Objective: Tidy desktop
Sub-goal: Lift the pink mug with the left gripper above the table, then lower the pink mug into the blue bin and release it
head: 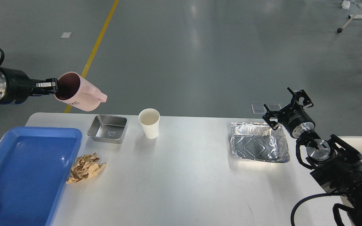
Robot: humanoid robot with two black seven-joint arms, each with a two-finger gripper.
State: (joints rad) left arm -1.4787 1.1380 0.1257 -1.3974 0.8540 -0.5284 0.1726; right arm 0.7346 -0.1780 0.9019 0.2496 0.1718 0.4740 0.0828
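Left gripper point(54, 87) clamping pink mug point(75, 92) by rim; rigid, light. Right gripper point(289, 105) spread, empty, above desktop point(184, 175).

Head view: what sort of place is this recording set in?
Probably a lab or industrial hall, not a home: a grey polished floor with a yellow line, wheeled stand legs at far right, and a white desktop staged with a blue tray and foil pan.
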